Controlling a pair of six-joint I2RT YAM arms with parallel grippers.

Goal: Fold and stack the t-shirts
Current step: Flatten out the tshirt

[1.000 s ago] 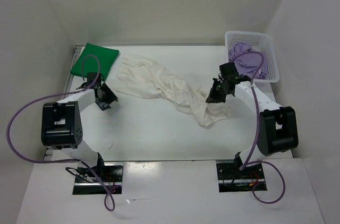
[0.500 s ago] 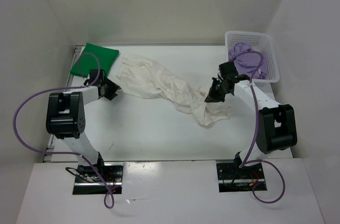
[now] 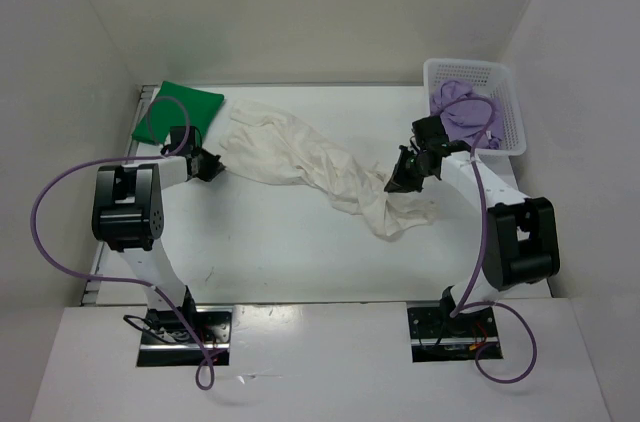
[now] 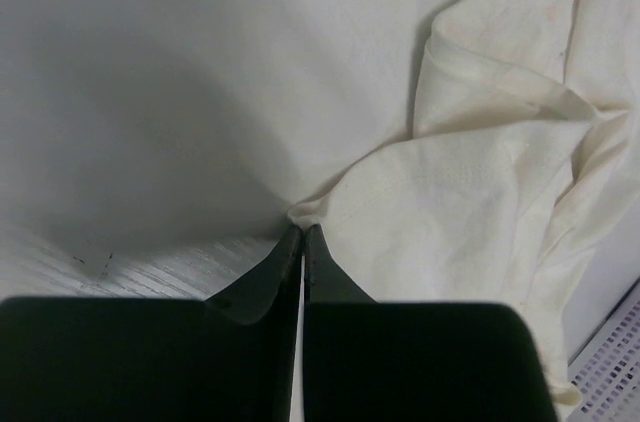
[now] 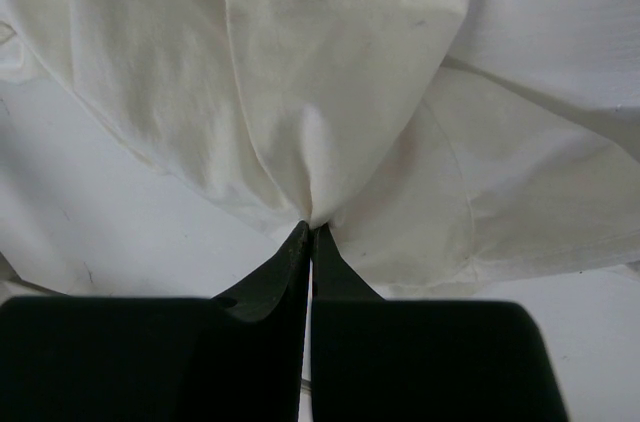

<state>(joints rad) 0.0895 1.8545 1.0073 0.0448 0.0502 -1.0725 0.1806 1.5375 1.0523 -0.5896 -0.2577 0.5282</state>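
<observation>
The white-cream t-shirt (image 3: 310,164) lies crumpled and stretched diagonally across the table. My left gripper (image 3: 213,166) is shut on the shirt's left corner (image 4: 310,210), its jaws pinching the hem. Over on the shirt's right part, my right gripper (image 3: 394,182) is shut on a bunched fold of cloth (image 5: 318,210). A bright green t-shirt (image 3: 177,112) lies folded at the back left corner. The light purple t-shirt (image 3: 462,112) sits bunched in the white basket (image 3: 508,122).
The basket stands at the back right, close to the right arm's wrist. White walls enclose the table on three sides. Purple cables (image 3: 60,212) loop beside both arms.
My left gripper moved toward the back, to the cream shirt's left corner and went from open to shut on it. The right gripper stayed shut on the cloth, unmoved.
</observation>
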